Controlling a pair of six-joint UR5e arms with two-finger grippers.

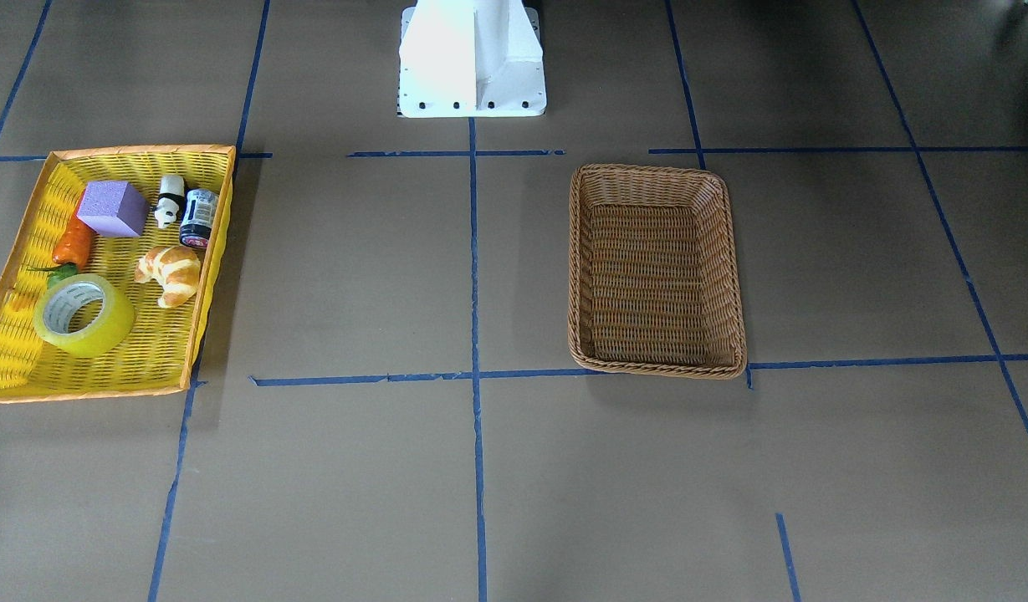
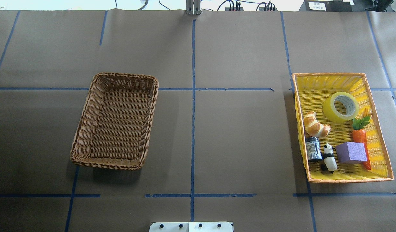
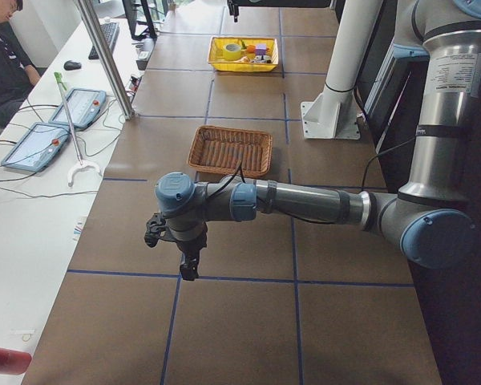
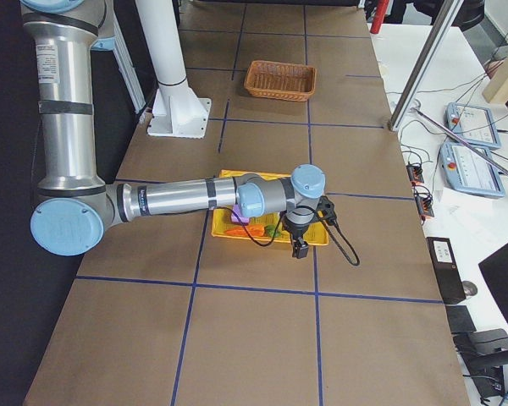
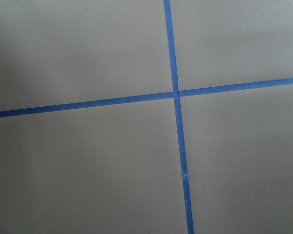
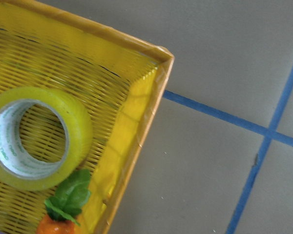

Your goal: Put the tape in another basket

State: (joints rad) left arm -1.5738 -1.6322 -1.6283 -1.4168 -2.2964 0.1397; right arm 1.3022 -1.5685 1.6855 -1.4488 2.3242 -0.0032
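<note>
The tape [image 2: 340, 107], a yellow-green roll with a white printed core, lies flat in the yellow basket [image 2: 328, 74]; it also shows in the front view [image 1: 84, 315] and the right wrist view [image 6: 34, 139]. The brown wicker basket [image 2: 127, 75] stands empty, also in the front view [image 1: 574, 267]. My right gripper [image 4: 300, 245] hangs above the yellow basket's outer corner near the tape; I cannot tell whether it is open or shut. My left gripper [image 3: 172, 249] hangs over bare table, past the wicker basket [image 3: 228, 171]; I cannot tell its state either.
The yellow basket also holds a croissant [image 2: 315, 125], a dark jar [image 2: 313, 149], a panda figure [image 2: 329, 157], a purple block [image 2: 351, 152] and a carrot [image 2: 360, 135]. The robot's white base [image 1: 472, 58] stands at the table's edge. Blue tape lines [image 5: 176, 92] cross the table.
</note>
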